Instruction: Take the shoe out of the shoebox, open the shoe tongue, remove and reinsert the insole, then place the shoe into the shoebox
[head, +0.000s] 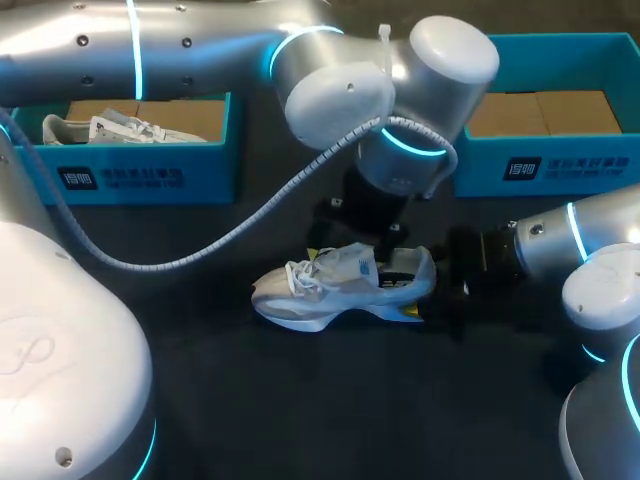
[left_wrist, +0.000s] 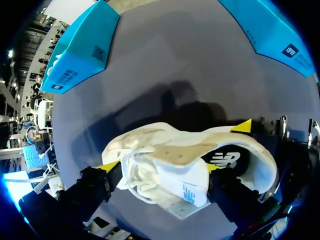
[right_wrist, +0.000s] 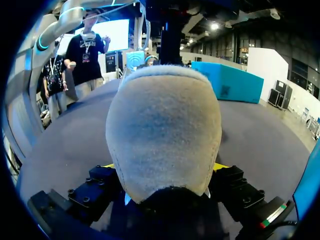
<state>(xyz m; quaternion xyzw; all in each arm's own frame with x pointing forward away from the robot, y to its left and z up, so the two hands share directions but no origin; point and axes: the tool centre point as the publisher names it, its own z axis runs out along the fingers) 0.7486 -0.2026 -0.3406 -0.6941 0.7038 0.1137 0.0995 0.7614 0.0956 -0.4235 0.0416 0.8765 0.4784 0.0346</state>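
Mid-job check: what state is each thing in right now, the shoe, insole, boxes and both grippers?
shoe: out of the box, on the table
insole: inside the shoe
left gripper: shut on the shoe, across its upper
right gripper: shut on the shoe, at its heel
left box: open, other shoe inside
right box: open, no shoe seen in it

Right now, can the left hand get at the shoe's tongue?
Likely yes: the left hand is right above the shoe, at the tongue, with nothing in between; the right hand only holds the heel.
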